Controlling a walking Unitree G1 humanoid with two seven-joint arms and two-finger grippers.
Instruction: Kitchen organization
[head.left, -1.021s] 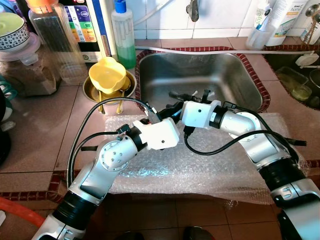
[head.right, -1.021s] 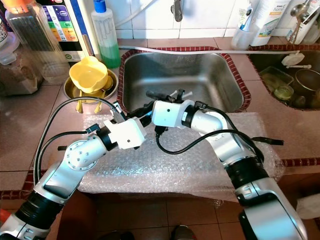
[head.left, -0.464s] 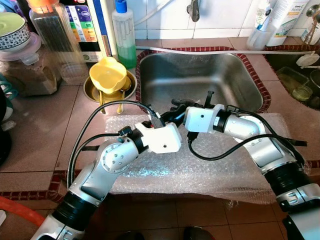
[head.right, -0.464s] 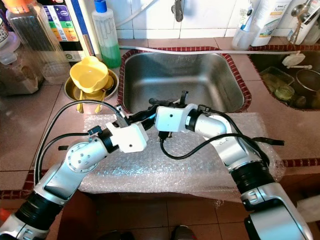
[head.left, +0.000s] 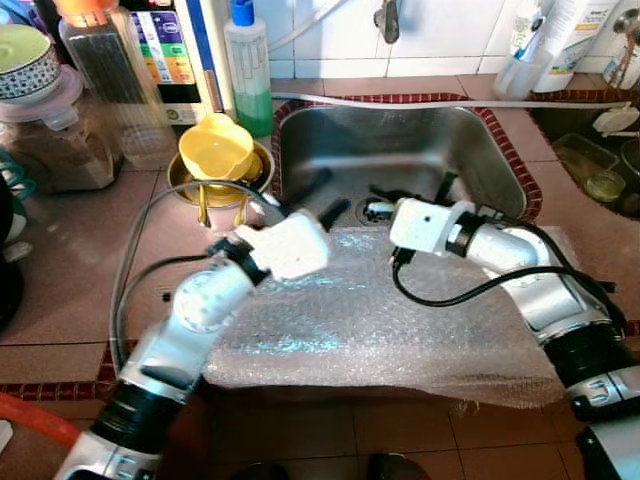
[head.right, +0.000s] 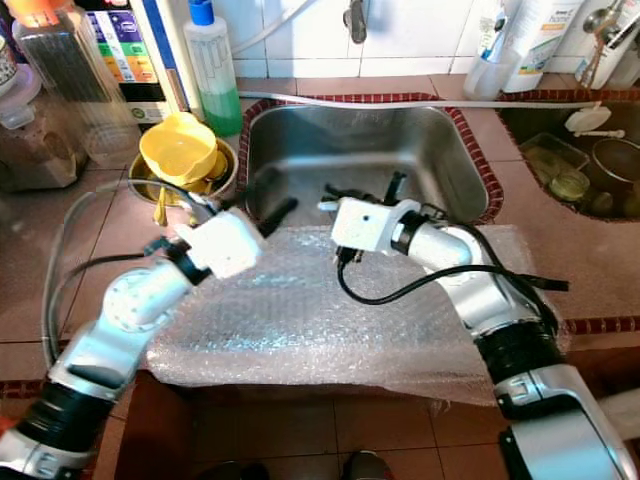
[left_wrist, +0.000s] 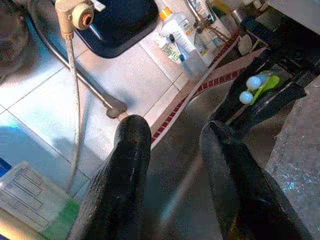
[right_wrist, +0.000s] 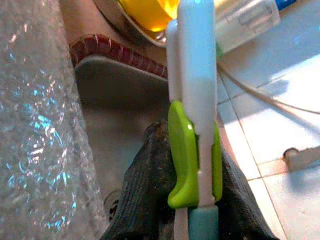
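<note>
Tiled kitchen surface with a steel sink set into it, and a sheet of bubble wrap spread over the near edge. A white, pale blue and green handled utensil, perhaps a toothbrush or peeler, I cannot tell which, is clamped in the jaws of the right gripper, which hangs over the near rim of the sink at about 12 o'clock from the middle of the wrap; its fingers press on both sides of the green grip. The left gripper sits just beside it at 9 o'clock, blurred, jaws released with a plain gap between the two fingers and nothing between them. At 10 o'clock from the left gripper a yellow bowl rests in a metal dish with yellow utensils. At 12 o'clock from the bowl stands a bottle of green liquid with a blue cap. Clear jars line the surface at far 9 o'clock, and a tap juts from the white wall tiles above the sink
</note>
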